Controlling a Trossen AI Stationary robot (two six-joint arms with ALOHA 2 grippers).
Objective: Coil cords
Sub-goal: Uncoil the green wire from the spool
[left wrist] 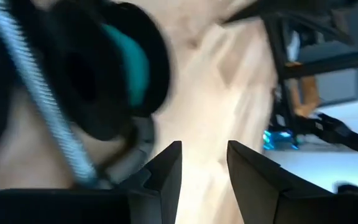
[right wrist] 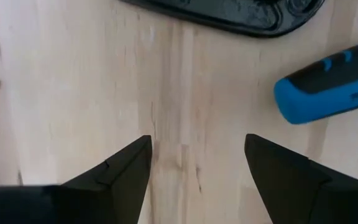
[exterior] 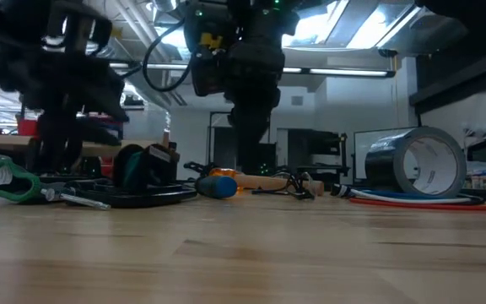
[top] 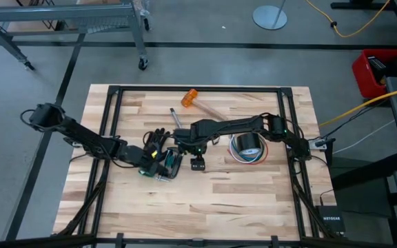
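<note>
Two pincers are seen over the middle of the table. The left pincer is held just above some black and green things, its fingers a little apart with nothing between them. The right pincer is spread wide over bare wood, empty, near a blue screwdriver handle.

The black and green things are seen lying together in a loose heap left of centre. A bundle of red, white and blue wires is laid in rings around a roll of tape, well apart from the heap. A hammer is left at the far side.

Judged from this, the wire bundle looks coiled. No cord is gripped by either pincer.
</note>
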